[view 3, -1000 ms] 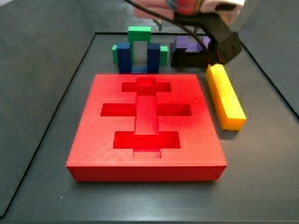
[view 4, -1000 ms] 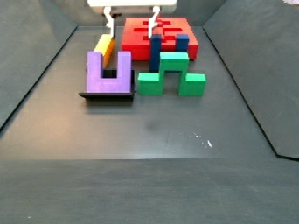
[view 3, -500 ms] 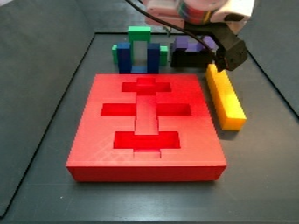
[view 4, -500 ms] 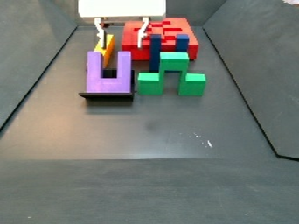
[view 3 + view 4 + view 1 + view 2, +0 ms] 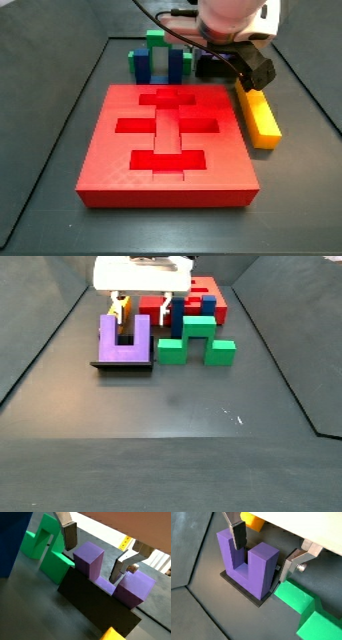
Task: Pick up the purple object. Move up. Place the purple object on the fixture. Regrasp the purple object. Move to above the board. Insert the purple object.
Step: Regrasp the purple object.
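The purple object (image 5: 124,339) stands on the fixture (image 5: 123,364), a low dark block on the grey floor, with its two prongs pointing straight up and its joining base down against the dark top. Its long axis runs across the two prongs, along the length of the fixture, as a wrist view (image 5: 110,579) shows clearly. The gripper (image 5: 259,552) hangs right over it, jaws spread apart and holding nothing: in both wrist views one silver finger (image 5: 238,533) sits at the outer face of one prong, and the opposite finger (image 5: 293,562) stands in the slot between the two prongs, so only one prong lies between the plates. Whether either pad actually touches the purple I cannot tell. In a side view the gripper (image 5: 139,306) sits low above the object, at the back of the floor. Just beside the fixture stands the blue-and-green cluster (image 5: 194,341), its green parts close to the purple object in a wrist view (image 5: 48,547). Behind them lies the red board (image 5: 168,140), flat, with its darker cross-shaped recesses facing up, and a yellow bar (image 5: 258,113) lies along one edge of it, near the gripper (image 5: 249,66).
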You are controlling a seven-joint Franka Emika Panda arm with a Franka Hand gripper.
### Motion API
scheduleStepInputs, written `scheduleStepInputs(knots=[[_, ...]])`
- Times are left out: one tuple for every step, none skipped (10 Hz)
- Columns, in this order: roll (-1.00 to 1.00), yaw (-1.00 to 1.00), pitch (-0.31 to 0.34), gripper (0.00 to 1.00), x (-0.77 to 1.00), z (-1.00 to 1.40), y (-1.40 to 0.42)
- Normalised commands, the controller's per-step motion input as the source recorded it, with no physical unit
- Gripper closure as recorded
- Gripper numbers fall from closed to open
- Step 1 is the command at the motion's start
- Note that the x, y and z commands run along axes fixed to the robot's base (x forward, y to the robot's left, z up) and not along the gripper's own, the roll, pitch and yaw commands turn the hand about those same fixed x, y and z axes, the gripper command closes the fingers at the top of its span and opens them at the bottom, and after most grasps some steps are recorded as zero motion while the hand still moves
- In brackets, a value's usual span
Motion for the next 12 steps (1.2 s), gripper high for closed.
scheduleStepInputs(knots=[[-0.05,0.19,-0.269,0.0,0.0,-0.08,0.0],[0.0,0.05,-0.029,0.0,0.0,0.0,0.0],[0.0,0.0,0.0,1.0,0.0,0.0,0.0],[0.0,0.0,0.0,1.0,0.0,0.0,0.0],[0.0,0.0,0.0,1.0,0.0,0.0,0.0],[0.0,0.0,0.0,1.0,0.0,0.0,0.0],[0.0,0.0,0.0,1.0,0.0,0.0,0.0],[0.0,0.0,0.0,1.0,0.0,0.0,0.0],[0.0,0.0,0.0,1.0,0.0,0.0,0.0],[0.0,0.0,0.0,1.0,0.0,0.0,0.0],[0.0,0.0,0.0,1.0,0.0,0.0,0.0],[0.0,0.0,0.0,1.0,0.0,0.0,0.0]])
